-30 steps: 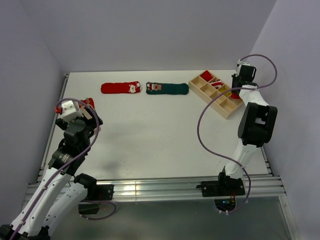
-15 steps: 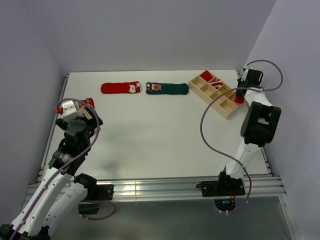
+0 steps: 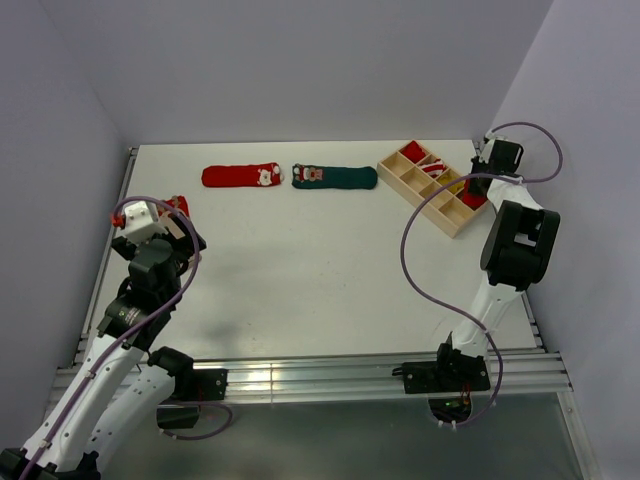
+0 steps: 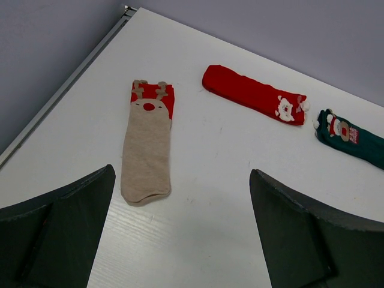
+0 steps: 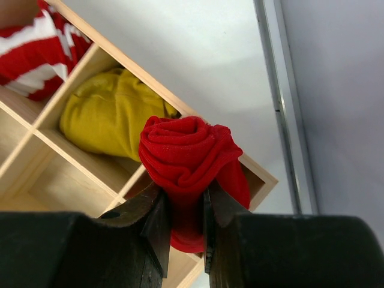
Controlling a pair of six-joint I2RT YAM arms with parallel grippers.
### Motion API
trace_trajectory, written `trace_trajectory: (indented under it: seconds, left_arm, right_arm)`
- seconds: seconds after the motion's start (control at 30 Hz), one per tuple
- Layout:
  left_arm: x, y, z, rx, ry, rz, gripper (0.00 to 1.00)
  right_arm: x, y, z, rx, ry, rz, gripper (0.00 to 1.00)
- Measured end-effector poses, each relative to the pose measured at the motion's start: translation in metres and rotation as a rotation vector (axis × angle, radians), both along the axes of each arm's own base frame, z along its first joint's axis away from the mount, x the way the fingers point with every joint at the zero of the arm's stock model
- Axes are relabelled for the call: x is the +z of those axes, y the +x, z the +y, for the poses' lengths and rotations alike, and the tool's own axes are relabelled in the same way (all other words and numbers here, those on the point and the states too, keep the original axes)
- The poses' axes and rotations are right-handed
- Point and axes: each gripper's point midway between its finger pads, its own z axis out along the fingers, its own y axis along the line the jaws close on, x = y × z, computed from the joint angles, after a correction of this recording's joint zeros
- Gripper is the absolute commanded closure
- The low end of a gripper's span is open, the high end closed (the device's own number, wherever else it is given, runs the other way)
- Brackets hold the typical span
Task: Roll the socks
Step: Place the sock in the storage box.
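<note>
Right gripper (image 5: 183, 219) jaws are pinching rolled red sock (image 5: 187, 155), stowing it: tray (image 5: 264, 175) beneath jaws, likely needing lowering, releasing. Left gripper (image 4: 180, 204) jaws spread.

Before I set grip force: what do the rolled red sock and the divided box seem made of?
The rolled red sock: soft knit fabric, matte, judging by its fuzzy folds. The divided box: pale unpainted wood, probably thin ply, matte, faint grain.

The dark green sock (image 4: 354, 141) runs off the left wrist view's right edge, and the beige sock (image 3: 179, 205) is mostly hidden behind the left arm (image 3: 150, 268) from above.
</note>
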Motion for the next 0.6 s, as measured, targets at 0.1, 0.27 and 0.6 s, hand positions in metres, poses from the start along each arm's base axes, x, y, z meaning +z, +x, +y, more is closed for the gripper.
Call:
trace_trajectory:
  seconds: [0.1, 0.27, 0.6]
  left_arm:
    - [0.000, 0.000, 0.000, 0.000, 0.000, 0.000, 0.01]
    - [0.000, 0.000, 0.000, 0.000, 0.001, 0.000, 0.00]
    - [0.000, 0.000, 0.000, -0.001, 0.002, 0.001, 0.01]
  right_arm:
    - [0.003, 0.004, 0.002, -0.001, 0.020, -0.024, 1.00]
    - [0.003, 0.006, 0.003, -0.005, 0.041, -0.045, 1.00]
    - [-0.017, -0.011, -0.007, -0.041, 0.051, -0.002, 1.00]
